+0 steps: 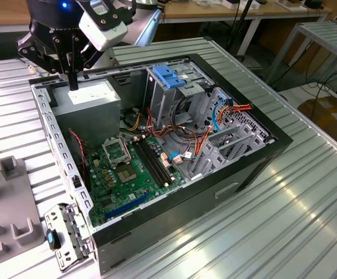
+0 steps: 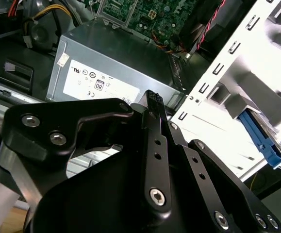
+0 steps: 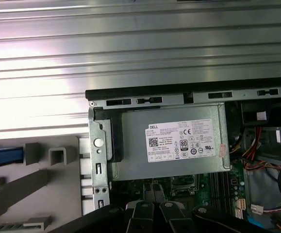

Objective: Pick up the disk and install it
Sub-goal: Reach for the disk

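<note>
A grey metal box (image 3: pixel 133 145) with a white sticker (image 3: pixel 184 141) lies inside the open computer case (image 3: pixel 179 93). At its six o'clock sits the gripper (image 3: pixel 152 188), pinched closed; at three o'clock red cables (image 3: pixel 253 143); at nine o'clock a grey fixture (image 3: pixel 28 187) on the ribbed table (image 3: pixel 130 43)

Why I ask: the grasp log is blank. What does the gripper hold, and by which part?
Nothing: the gripper is over the grey box, its fingers together with nothing between them.

I see a glossy ribbed metal table (image 1: pixel 308 192), a matt grey metal box (image 3: pixel 133 145), paper sticker (image 3: pixel 181 141), matt black gripper (image 3: pixel 152 188)
</note>
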Robot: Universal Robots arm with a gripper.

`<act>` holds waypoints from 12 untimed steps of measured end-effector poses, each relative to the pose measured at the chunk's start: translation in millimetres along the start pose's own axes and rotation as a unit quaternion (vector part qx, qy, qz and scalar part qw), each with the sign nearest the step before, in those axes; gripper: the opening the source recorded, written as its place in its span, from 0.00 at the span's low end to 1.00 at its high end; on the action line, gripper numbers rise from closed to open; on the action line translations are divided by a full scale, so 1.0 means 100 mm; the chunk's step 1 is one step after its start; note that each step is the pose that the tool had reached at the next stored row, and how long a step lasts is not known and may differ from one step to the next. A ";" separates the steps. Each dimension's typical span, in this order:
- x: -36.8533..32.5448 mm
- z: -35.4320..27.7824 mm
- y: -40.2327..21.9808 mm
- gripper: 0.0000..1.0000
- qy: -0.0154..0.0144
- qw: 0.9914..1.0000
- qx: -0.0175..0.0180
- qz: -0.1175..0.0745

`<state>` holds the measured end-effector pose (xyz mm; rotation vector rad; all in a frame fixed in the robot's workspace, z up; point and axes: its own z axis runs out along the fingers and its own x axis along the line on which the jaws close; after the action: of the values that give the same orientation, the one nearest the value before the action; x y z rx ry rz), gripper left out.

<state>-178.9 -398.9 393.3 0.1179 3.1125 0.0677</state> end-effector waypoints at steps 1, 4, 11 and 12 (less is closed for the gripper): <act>0.006 0.000 0.000 0.11 0.000 1.000 0.000 0.000; 0.028 -0.001 -0.002 0.11 0.000 1.000 0.000 0.000; 0.076 -0.002 -0.006 0.11 0.000 1.000 0.000 0.000; 0.084 -0.002 -0.006 0.11 0.000 1.000 0.000 0.000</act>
<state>-187.2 -398.9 393.3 0.1180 3.1125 0.0676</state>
